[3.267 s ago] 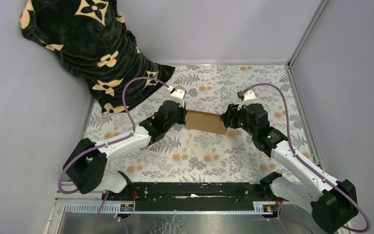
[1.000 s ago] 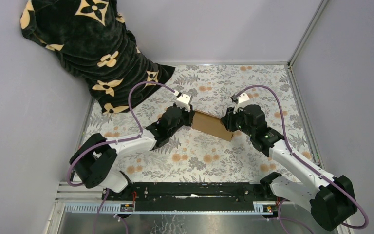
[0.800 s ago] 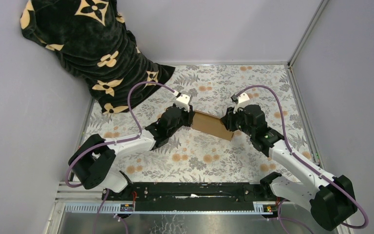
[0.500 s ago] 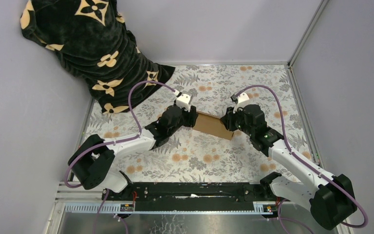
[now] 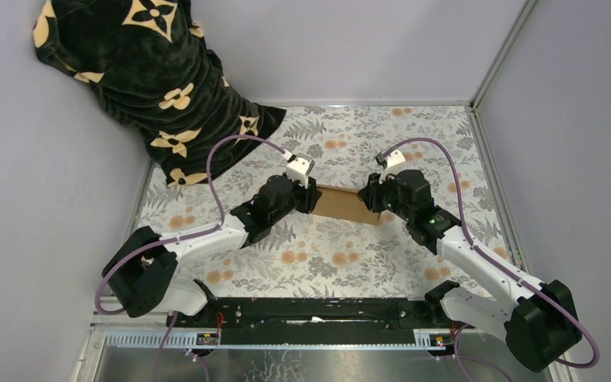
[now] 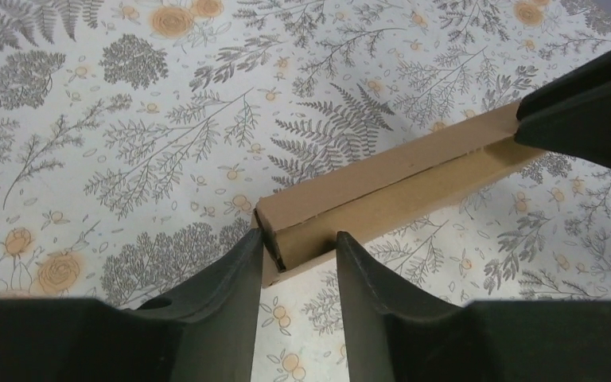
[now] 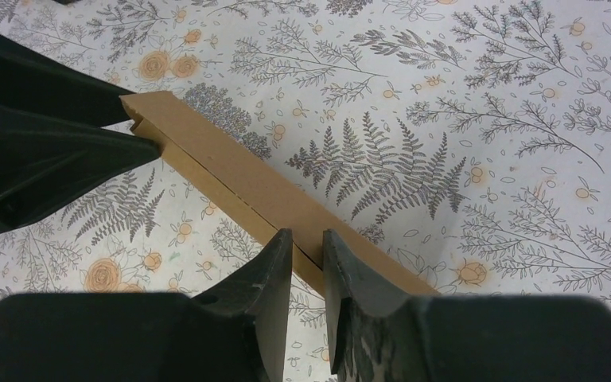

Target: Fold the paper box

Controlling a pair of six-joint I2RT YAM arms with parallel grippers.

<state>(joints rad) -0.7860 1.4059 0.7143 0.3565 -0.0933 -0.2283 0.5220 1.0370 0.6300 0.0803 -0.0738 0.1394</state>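
With the right gripper [image 7: 304, 239] pinching 1 end of the folded paper box [image 7: 239, 179], stretched between the 2 grippers over the floral table [image 5: 326, 263], close the left gripper [image 6: 296, 239], straddling the other end with grip impossible to tell, squarely across both layers beside the crease.

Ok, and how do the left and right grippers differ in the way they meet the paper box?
The left gripper has its jaws set wide, straddling the split end of the paper box; the right gripper has them nearly together, pinching a thin edge. Whether the left gripper is clamping cannot be told; the right gripper's hold looks closed. Both are at opposite ends of the same box.
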